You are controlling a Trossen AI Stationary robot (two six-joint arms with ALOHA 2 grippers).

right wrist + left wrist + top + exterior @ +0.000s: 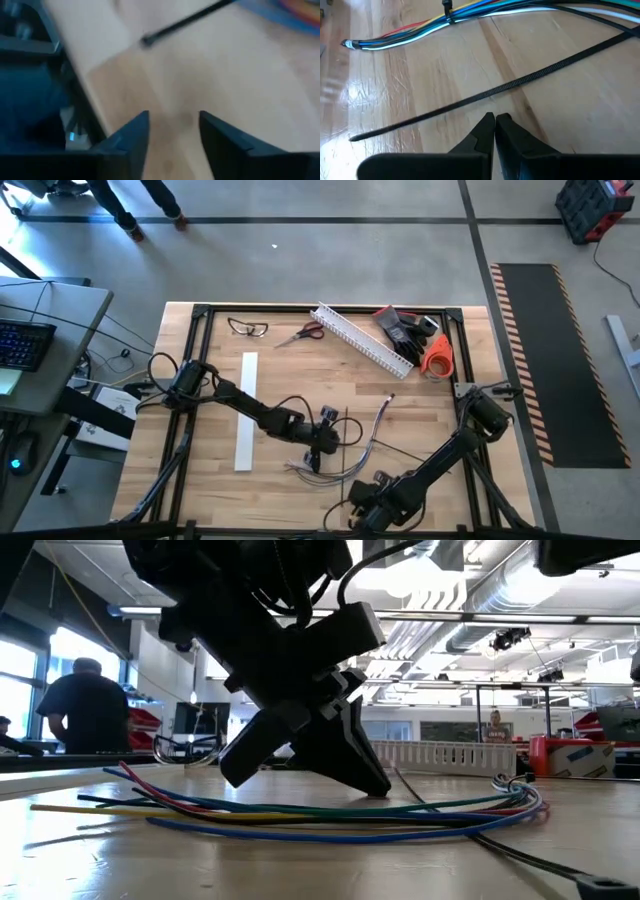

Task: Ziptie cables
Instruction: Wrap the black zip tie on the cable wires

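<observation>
The left gripper (pixel 495 120) stands low over the wood with its two fingertips pressed together and nothing between them, just short of a ziptie (pixel 510 87) that lies flat and slantwise across the boards right in front of it. Past that strip, farther from the fingers, runs the cables (pixel 470 15), a limp bundle of blue, white, yellow and red wires that already carries a small dark band partway along and a wrap near its end. In the high view the same gripper (pixel 318 442) sits beside the bundle (pixel 345 460), which curves across the middle of the near part of the table (pixel 430 410). In the low view the wires (pixel 330 815) lie loose on the wood directly in front of the dark wrist (pixel 310 710). The right gripper (pixel 172 125) hangs with its fingers parted and empty near the table's front edge, close to the cables on their near side, with the tip of a dark strip (pixel 185 22) lying on the wood ahead of it. My reading is that the step in hand is picking up a ziptie, and no grasp is made yet. The next move would call for the left fingers to part, straddle the thin flat strip and pinch it off the surface, which is fiddly because it lies flush with the wood.
</observation>
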